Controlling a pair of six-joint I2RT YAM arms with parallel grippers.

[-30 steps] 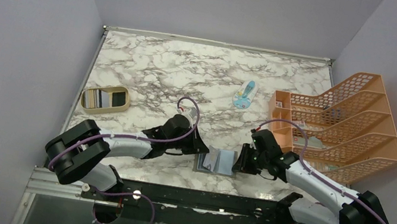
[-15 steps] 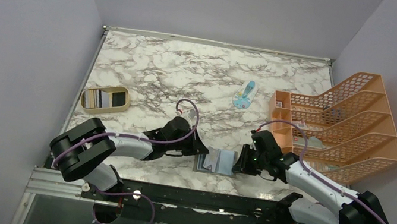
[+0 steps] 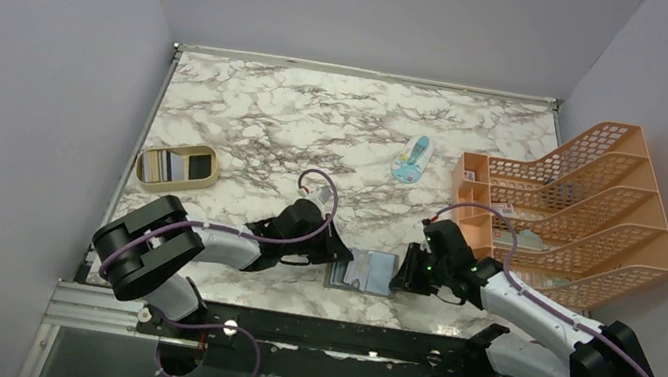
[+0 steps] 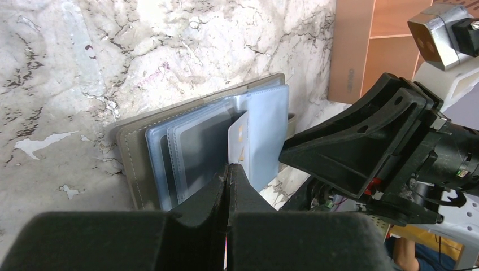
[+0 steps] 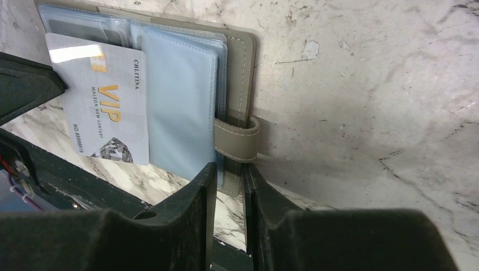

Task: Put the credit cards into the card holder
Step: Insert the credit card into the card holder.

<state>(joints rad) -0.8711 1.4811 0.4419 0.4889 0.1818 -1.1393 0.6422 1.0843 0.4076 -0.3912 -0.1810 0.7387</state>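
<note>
One credit card [image 5: 99,113]: across card holder [image 5: 181,96] pockets.
Left gripper [image 4: 227,172]: pinched on that card.
Right gripper [image 5: 229,186]: clamping holder's tab-side edge.

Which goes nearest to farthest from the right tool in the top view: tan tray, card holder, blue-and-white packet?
From the right tool:
1. card holder: right at the fingertips, near table edge.
2. blue-and-white packet: farther back, mid-table.
3. tan tray: far across, by the left table edge.
</note>
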